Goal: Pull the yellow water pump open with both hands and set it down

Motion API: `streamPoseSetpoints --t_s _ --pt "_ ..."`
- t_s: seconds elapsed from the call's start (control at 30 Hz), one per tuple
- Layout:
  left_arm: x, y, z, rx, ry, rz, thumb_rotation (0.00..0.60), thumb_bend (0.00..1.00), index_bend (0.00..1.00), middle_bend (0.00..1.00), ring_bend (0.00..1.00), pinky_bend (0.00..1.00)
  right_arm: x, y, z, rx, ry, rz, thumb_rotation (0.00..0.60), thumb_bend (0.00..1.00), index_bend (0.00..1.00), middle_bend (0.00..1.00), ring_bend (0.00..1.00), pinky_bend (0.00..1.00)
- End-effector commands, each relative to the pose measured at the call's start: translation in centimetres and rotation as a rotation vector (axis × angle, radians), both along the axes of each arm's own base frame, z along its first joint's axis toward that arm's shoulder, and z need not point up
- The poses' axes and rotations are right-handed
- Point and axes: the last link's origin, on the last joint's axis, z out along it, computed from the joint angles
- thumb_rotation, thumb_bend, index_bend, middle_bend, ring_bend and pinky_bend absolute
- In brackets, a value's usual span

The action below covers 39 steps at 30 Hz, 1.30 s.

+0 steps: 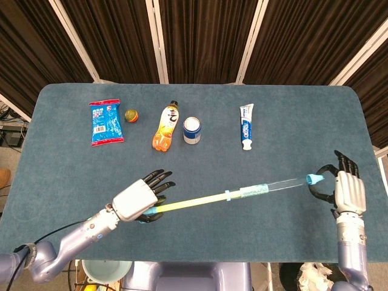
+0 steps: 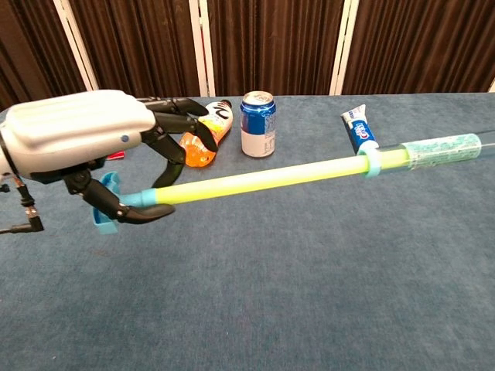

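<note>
Blue worktop: both hands clamp pump ends; left hand, right hand. Overpulling may separate plunger.

a: where does the head view sit?
b: high up, looking steeply down on the whole table, curtains at the far edge.
a: and the chest view?
b: low and close, facing level across the table toward the same curtains.
a: what do they share?
b: the can, the toothpaste and the left hand.
</note>
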Motion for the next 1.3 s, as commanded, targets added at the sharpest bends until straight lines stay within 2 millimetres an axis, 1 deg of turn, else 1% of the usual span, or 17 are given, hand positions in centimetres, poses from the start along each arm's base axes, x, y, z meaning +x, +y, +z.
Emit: streamPoseSetpoints --t_s 0.03,0.17,0.43,0.73,1.07,1.13,1.17,1.23,1.3 --pt "-0.6 0.0 0.7 0.009 0.004 0.004 0.600 0.39 0.66 0.18 0.01 0.11 -0.2 -0.2 0.5 -0.024 0.005 -0.010 0.600 0.32 0.77 0.09 0.00 0.00" --pt "-1.2 0.1 1.7 0.022 0.002 0.011 0.600 0.39 0.66 0.18 0.01 0.11 -0.5 -0.4 1.1 -0.047 0.000 -0.031 0.600 0.32 0.77 0.09 0.00 0.00" --pt "-2.2 0.1 2.6 0.034 0.014 0.022 0.600 0.39 0.66 0.18 0.01 0.11 -1.0 -0.6 1.9 -0.076 0.002 -0.057 0.600 0.31 0.77 0.09 0.00 0.00" --pt "-3.5 0.1 2.9 0.037 0.024 0.041 0.600 0.39 0.66 0.18 0.01 0.11 -1.6 -0.9 2.9 -0.117 -0.006 -0.086 0.600 0.32 0.77 0.09 0.00 0.00" --pt "-4.1 0.1 3.0 0.036 0.023 0.048 0.600 0.39 0.66 0.18 0.01 0.11 -2.0 -1.0 3.2 -0.125 -0.002 -0.102 0.600 0.32 0.77 0.09 0.00 0.00" --pt "-4.2 0.1 2.9 0.036 0.025 0.049 0.600 0.38 0.64 0.18 0.01 0.11 -2.0 -1.0 3.2 -0.123 -0.003 -0.104 0.600 0.31 0.73 0.08 0.00 0.00" --pt "-4.3 0.0 2.9 0.035 0.026 0.050 0.600 0.37 0.61 0.17 0.00 0.11 -2.0 -0.9 3.2 -0.121 -0.002 -0.105 0.600 0.31 0.67 0.07 0.00 0.00" --pt "-4.4 0.0 2.9 0.036 0.026 0.053 0.600 0.31 0.48 0.14 0.00 0.09 -1.9 -0.9 3.0 -0.113 -0.013 -0.099 0.600 0.30 0.53 0.04 0.00 0.00" --pt "-4.5 0.0 2.8 0.033 0.028 0.066 0.600 0.22 0.29 0.08 0.00 0.07 -1.7 -0.8 2.9 -0.103 -0.024 -0.083 0.600 0.28 0.33 0.00 0.00 0.00"
